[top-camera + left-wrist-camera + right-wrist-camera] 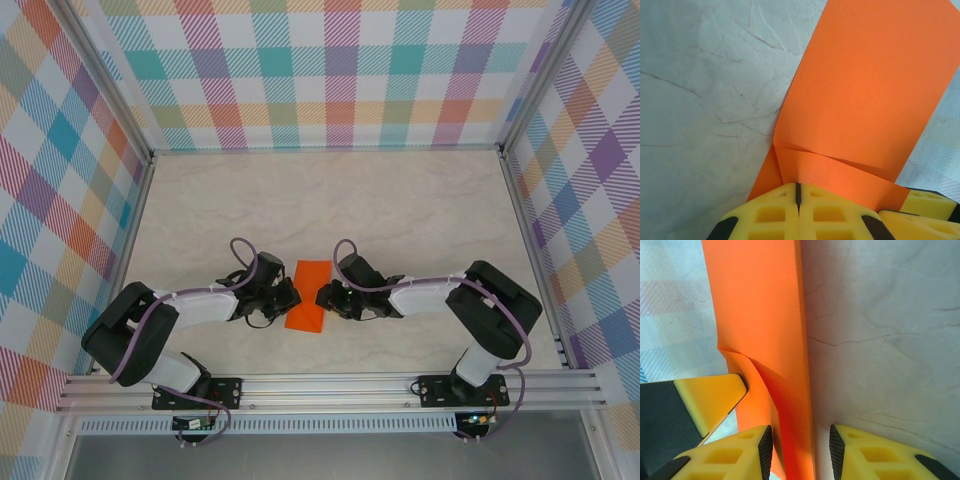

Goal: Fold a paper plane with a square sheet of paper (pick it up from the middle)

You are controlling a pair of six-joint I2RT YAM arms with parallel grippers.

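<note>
left pincer (797, 196) clenched on square sheet of paper (865, 90), anchoring 1 edge | right pincer (801, 450) parted astride opposite edge, apparently ready to pinch

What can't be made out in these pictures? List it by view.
- Top view: the orange paper is too small to show its creases, and the left gripper and right gripper cover its side edges.
- Left wrist view: the shut fingers hide the paper's near edge, and the frame's top cuts off its far end.
- Right wrist view: the frame's bottom cuts off the paper between the fingers, so contact is unclear.
</note>
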